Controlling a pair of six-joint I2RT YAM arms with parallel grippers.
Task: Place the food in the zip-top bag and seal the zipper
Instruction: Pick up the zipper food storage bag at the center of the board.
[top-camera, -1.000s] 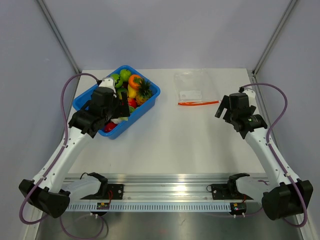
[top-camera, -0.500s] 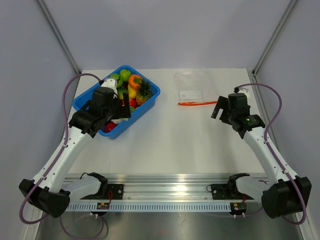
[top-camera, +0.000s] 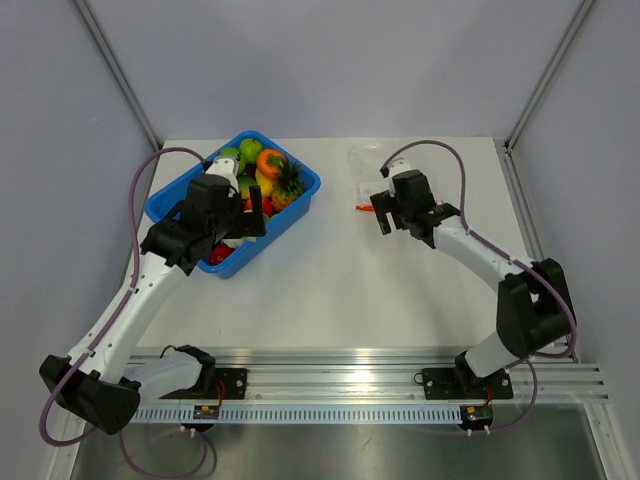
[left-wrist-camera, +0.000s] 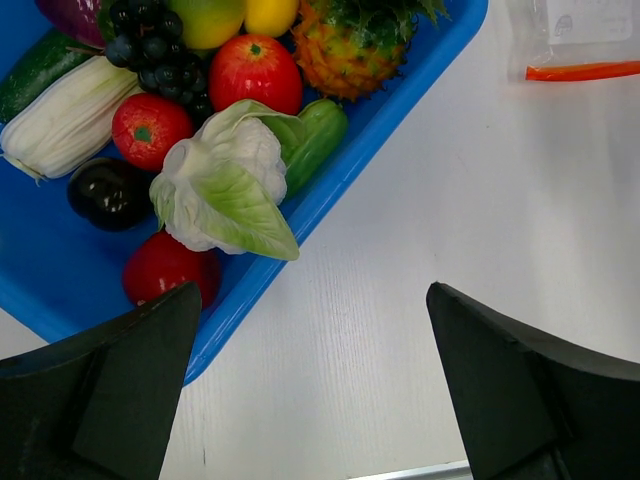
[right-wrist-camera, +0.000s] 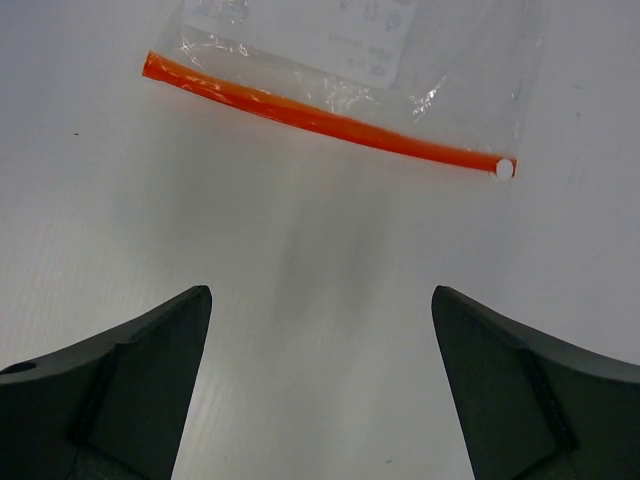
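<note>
The food (top-camera: 262, 178), several colourful toy fruits and vegetables, lies in a blue bin (top-camera: 303, 188). The left wrist view shows a pale cabbage (left-wrist-camera: 225, 180), red tomatoes, a pineapple (left-wrist-camera: 350, 45) and the bin's rim (left-wrist-camera: 400, 95). My left gripper (top-camera: 256, 218) is open and empty over the bin's near right edge (left-wrist-camera: 310, 300). The clear zip-top bag (top-camera: 372, 162) lies flat at the back centre. Its orange-red zipper (right-wrist-camera: 325, 122) lies just ahead of my right gripper (right-wrist-camera: 320, 295), which is open and empty. From above, the right gripper (top-camera: 378, 213) covers most of the zipper.
The bag (right-wrist-camera: 400, 40) has a white label, and a small white tab (right-wrist-camera: 504, 168) ends the zipper. The zipper also shows in the left wrist view (left-wrist-camera: 585, 71). Frame posts stand at the back corners. A metal rail (top-camera: 330, 365) runs along the near edge.
My right arm has swung left and forward from the right side, and its gripper is now over the zipper. My left gripper has edged slightly right over the bin.
</note>
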